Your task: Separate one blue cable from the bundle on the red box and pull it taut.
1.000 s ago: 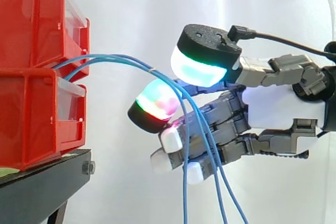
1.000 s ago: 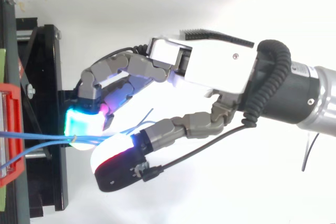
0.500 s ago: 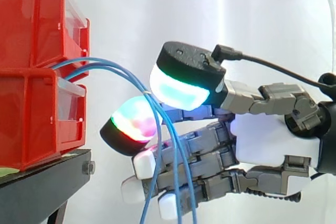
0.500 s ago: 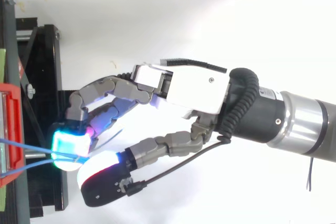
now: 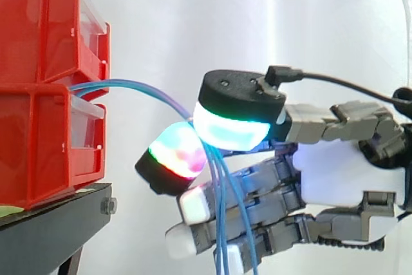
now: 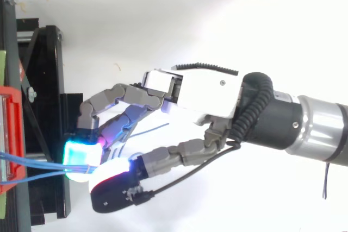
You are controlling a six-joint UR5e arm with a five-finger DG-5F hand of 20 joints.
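Several thin blue cables (image 5: 129,86) arc out of the gap between two stacked red bins (image 5: 38,140) and drop down past my hand's fingers. In the top view the cables (image 6: 32,162) run from the red bin edge (image 6: 11,134) into the glowing pads. My hand (image 5: 341,172) comes in from the right, its palm (image 6: 201,88) well clear of the bins. The cyan-glowing pad (image 5: 228,127) and the multicoloured pad (image 5: 174,156) are pressed together with the cable bundle between them. I cannot tell whether one strand or the whole bundle is pinched.
The bins stand on a black stand (image 5: 58,217) whose frame (image 6: 43,80) lies at the left of the top view. A white curtain hangs behind. Below the hand the cables hang loose out of view.
The hand pushed left toward the bins, then drew back slightly right. Its two glowing pads are no closer together than before, and the spread strands are now gathered into one bunch.
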